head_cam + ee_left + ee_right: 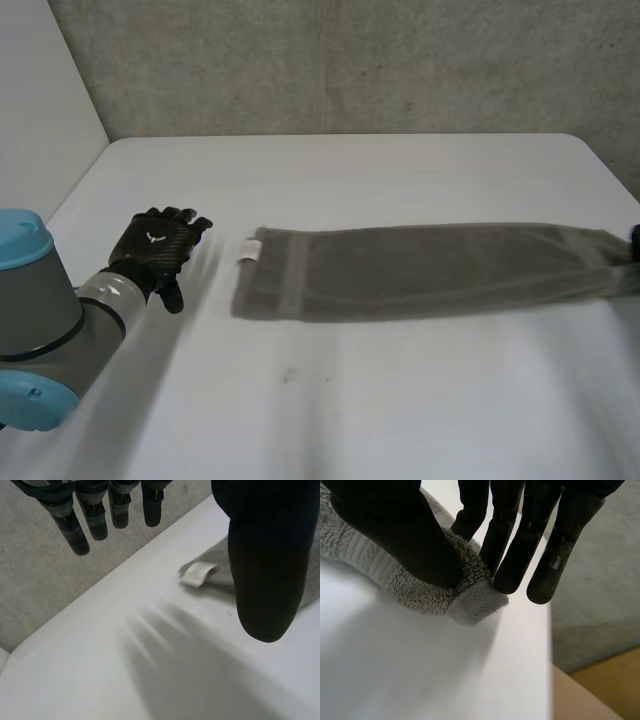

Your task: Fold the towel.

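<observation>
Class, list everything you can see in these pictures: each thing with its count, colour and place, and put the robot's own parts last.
towel: one, grey, stretched along the table
label: one, white, at one end of the towel
table: one, white, under the towel
wall: one, grey, behind the table
left hand: one, black, open, beside the label end, not touching the towel
right hand: one, black, pinching the towel's other end
</observation>
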`<action>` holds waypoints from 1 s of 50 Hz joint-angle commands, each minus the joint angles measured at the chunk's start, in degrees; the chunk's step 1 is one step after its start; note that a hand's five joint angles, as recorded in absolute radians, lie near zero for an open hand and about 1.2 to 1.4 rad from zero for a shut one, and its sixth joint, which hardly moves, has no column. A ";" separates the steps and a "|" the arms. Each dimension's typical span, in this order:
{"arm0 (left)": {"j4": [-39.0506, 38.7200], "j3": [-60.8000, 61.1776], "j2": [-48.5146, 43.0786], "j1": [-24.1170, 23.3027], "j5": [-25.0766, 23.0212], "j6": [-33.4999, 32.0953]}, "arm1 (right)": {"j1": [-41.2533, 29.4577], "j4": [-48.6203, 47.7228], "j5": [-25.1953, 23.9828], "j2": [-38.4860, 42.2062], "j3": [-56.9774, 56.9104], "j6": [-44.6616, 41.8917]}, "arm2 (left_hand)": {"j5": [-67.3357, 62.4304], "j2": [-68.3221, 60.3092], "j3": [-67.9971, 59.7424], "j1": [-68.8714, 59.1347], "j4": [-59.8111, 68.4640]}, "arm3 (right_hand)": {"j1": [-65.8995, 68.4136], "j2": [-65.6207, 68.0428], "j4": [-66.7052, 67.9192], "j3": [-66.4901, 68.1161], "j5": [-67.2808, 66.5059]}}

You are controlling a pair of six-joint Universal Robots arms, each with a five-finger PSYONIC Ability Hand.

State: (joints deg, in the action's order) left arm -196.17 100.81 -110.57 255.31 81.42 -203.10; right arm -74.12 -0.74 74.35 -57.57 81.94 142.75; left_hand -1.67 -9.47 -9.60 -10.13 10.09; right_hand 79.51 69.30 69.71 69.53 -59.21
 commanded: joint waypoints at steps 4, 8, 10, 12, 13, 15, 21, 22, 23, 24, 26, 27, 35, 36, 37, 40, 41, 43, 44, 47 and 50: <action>0.00 0.00 0.09 0.01 -0.03 -0.01 | 3.02 4.86 0.36 -0.96 -6.96 -6.61 | 1.67 -0.53 -0.40 0.13 -0.09 | 0.49 10.70 10.29 10.47 -10.79; 0.00 0.00 0.09 0.01 0.06 -0.01 | -2.84 4.96 0.53 -2.89 -8.36 -4.07 | 1.67 -0.53 -0.40 0.13 -0.09 | 0.49 10.70 10.29 10.47 -10.79; 0.00 0.00 0.09 0.01 -0.03 -0.01 | -6.83 4.87 0.88 -3.52 -9.69 -2.65 | 1.67 -0.53 -0.40 0.13 -0.09 | 0.49 10.70 10.29 10.47 -10.79; 0.00 0.00 0.18 0.01 -0.03 -0.01 | -14.53 4.69 2.37 -3.61 -12.31 0.32 | 1.67 -0.53 -0.40 0.13 -0.09 | 0.49 10.70 10.29 10.47 -10.79; 0.00 0.00 0.26 0.01 -0.03 -0.01 | -14.56 4.69 2.38 -3.61 -12.33 0.34 | 1.67 -0.53 -0.40 0.13 -0.09 | 0.49 10.70 10.29 10.47 -10.79; 0.00 0.00 0.26 0.01 0.06 -0.01 | -18.78 4.60 3.26 -3.43 -13.56 1.48 | 1.67 -0.53 -0.40 0.13 -0.09 | 0.49 10.70 10.29 10.47 -10.79; 0.00 0.44 0.26 0.01 -0.03 -0.01 | -38.47 2.85 6.07 1.49 -19.62 3.33 | 1.67 -0.53 -0.40 0.13 -0.09 | 0.49 10.70 10.29 10.47 -10.79; 0.00 0.44 0.26 0.01 0.06 -0.01 | -42.65 2.50 6.24 3.49 -20.67 3.33 | 1.67 -0.53 -0.40 0.13 -0.09 | 0.49 10.70 10.29 10.47 -10.79; 0.00 0.44 0.26 0.01 0.06 -0.01 | -46.52 2.15 6.16 5.43 -21.46 3.33 | 1.67 -0.53 -0.40 0.13 -0.09 | 0.49 10.70 10.29 10.47 -10.79; 0.00 0.53 0.26 0.01 0.06 -0.01 | -46.56 2.14 6.16 5.45 -21.47 3.33 | 1.67 -0.53 -0.40 0.13 -0.09 | 0.49 10.70 10.29 10.47 -10.79; 0.00 0.53 0.26 0.01 0.06 -0.01 | -49.98 1.88 6.16 7.56 -22.08 3.15 | 1.67 -0.53 -0.40 0.13 -0.09 | 0.49 10.70 10.29 10.47 -10.79; 0.00 0.53 0.35 0.01 0.06 -0.01 | -52.86 1.71 6.07 9.82 -22.69 3.15 | 1.67 -0.53 -0.40 0.13 -0.09 | 0.49 10.70 10.29 10.47 -10.79; 0.00 0.88 0.44 -0.16 0.06 -0.01 | -60.79 1.88 5.45 17.48 -22.96 3.06 | 1.67 -0.53 -0.40 0.13 -0.09 | 0.49 10.70 10.29 10.47 -10.79; 0.00 0.88 0.44 -0.16 0.06 -0.01 | -61.06 1.97 5.89 17.57 -22.79 3.06 | 1.67 -0.53 -0.40 0.13 -0.09 | 0.49 10.70 10.29 10.47 -10.79; 0.00 0.88 0.44 -0.16 0.06 -0.01 | -61.06 1.97 5.89 17.58 -22.79 3.06 | 1.67 -0.53 -0.40 0.13 -0.09 | 0.49 10.70 10.29 10.47 -10.79; 0.00 0.71 0.53 -0.25 0.06 -0.01 | -60.88 1.97 6.42 15.99 -22.26 3.68 | 1.67 -0.53 -0.40 0.13 -0.09 | -25.52 -15.31 -15.72 -15.54 15.22; -0.09 0.45 0.62 -0.43 0.06 0.08 | -60.62 1.97 6.51 13.90 -21.39 4.11 | 1.67 -0.53 -0.40 0.13 -0.09 | -61.66 -51.45 -51.86 -51.68 51.36; -0.09 0.10 0.70 -0.60 0.06 0.08 | -60.36 1.97 6.42 10.75 -19.90 5.60 | 1.67 -0.53 -0.40 0.13 -0.09 | -69.51 -59.30 -59.71 -59.53 59.21; -0.09 0.09 0.70 -0.60 0.06 0.08 | -59.05 1.88 6.33 7.85 -18.32 7.87 | 1.67 -0.53 -0.40 0.13 -0.09 | -69.51 -59.30 -59.71 -59.53 59.21; -0.18 -0.44 0.79 -1.04 0.06 0.16 | -53.35 1.79 5.90 2.22 -14.45 13.76 | 1.67 -0.53 -0.40 0.13 -0.09 | -69.51 -59.30 -59.71 -59.53 59.21; -0.27 -1.14 1.06 -2.18 0.15 0.34 | -48.78 2.14 5.54 -2.44 -10.50 18.33 | 1.67 -0.53 -0.40 0.13 -0.09 | -69.51 -59.30 -59.71 -59.53 59.21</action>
State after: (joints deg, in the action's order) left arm -196.28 100.82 -109.85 254.55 81.48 -202.99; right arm -132.18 1.13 80.56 -49.05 63.74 151.17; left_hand -1.68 -9.44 -9.59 -9.88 10.09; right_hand 14.19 13.24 13.39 13.15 -5.17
